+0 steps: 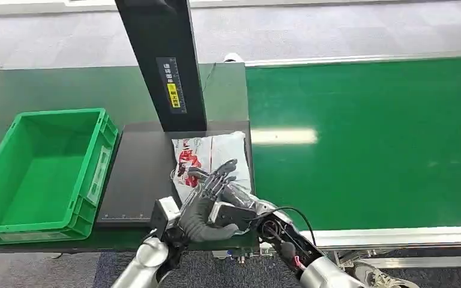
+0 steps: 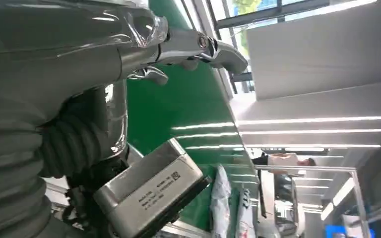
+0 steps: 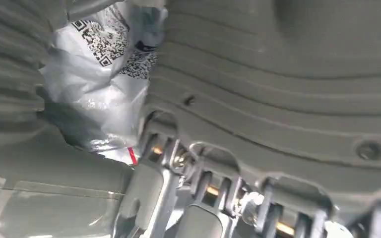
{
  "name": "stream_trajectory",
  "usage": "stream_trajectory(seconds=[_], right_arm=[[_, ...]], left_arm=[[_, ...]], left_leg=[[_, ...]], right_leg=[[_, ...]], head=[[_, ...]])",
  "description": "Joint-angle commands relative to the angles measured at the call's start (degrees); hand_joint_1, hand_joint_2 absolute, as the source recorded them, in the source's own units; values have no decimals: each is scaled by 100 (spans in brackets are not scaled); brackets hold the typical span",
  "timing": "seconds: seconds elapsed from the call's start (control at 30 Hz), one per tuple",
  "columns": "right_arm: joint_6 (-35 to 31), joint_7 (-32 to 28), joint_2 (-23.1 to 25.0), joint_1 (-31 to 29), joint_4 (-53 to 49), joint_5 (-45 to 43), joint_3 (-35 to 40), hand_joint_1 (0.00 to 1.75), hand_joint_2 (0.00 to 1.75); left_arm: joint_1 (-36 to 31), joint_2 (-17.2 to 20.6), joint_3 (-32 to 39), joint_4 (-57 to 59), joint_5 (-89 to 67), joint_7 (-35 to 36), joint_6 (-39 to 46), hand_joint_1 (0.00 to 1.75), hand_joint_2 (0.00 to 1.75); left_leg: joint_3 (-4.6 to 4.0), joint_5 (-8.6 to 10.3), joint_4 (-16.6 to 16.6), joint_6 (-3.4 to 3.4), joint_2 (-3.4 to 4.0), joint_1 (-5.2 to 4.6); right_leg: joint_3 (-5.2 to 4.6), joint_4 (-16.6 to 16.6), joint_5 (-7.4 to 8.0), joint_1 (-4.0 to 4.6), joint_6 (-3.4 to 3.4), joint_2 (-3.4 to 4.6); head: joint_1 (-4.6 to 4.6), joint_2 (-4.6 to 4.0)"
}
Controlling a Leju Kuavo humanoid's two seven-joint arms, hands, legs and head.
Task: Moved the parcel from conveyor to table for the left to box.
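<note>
White plastic parcel [image 1: 207,159] lies on black mat [image 1: 138,180], frame centre | both hands overlap on its lower edge: left hand [image 1: 201,210], right hand [image 1: 231,201]; grip unclear | green crate [image 1: 96,174] at left

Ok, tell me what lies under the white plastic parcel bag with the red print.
The white printed parcel bag lies on a dark flat platform beside the green conveyor belt. Both robot hands cover its near end, hiding whatever is beneath there.
</note>
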Motion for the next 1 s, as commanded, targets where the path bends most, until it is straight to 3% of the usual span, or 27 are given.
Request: stream_trajectory(seconds=[0.03, 0.13, 0.23, 0.4, 0.8, 1.0], right_arm=[[-86, -57, -478, 68, -1049, -157, 278, 0, 175], [-300, -57, -434, 45, -992, -50, 182, 0, 175], [-1519, 18, -246, 205, -1079, 532, -344, 0, 175], [-2189, -8, -154, 633, -1825, 98, -1009, 0, 175], [-2456, 180, -340, 1004, -2719, -269, -1188, 0, 175], [-1722, 491, -746, 1612, -3828, -618, -1524, 0, 175]], left_arm=[[77, 118, 218, 91, -70, 49, 88, 0, 175], [145, 130, 290, 1, -100, 83, 112, 0, 175], [317, 141, 419, -185, -153, 115, 173, 0, 175], [397, 95, 455, -293, -201, 199, 217, 0, 175], [458, 97, 563, -385, -186, 243, 363, 0, 175], [441, 137, 757, -642, -1131, 86, 1390, 0, 175]], left_leg=[[2, -1, -3, 9, 11, -1], [-1, 0, -3, 8, 6, 0], [1, -1, -5, 9, 14, 1], [-4, -2, -2, 11, 5, 4], [-9, -1, -2, 12, -1, 5], [-11, -1, -2, 14, -15, 5]], right_leg=[[-2, -3, 2, 1, -13, 4], [-4, -3, 3, 3, -15, 4], [-4, -5, 5, 4, -16, 11], [-6, -6, 2, 8, -18, 1], [-11, -7, 1, 9, -19, -7], [-7, -10, -2, 9, -18, -21]], head=[[-4, 0], [-2, 0], [-4, 0], [-2, 0], [-2, 0], [-4, 0]])
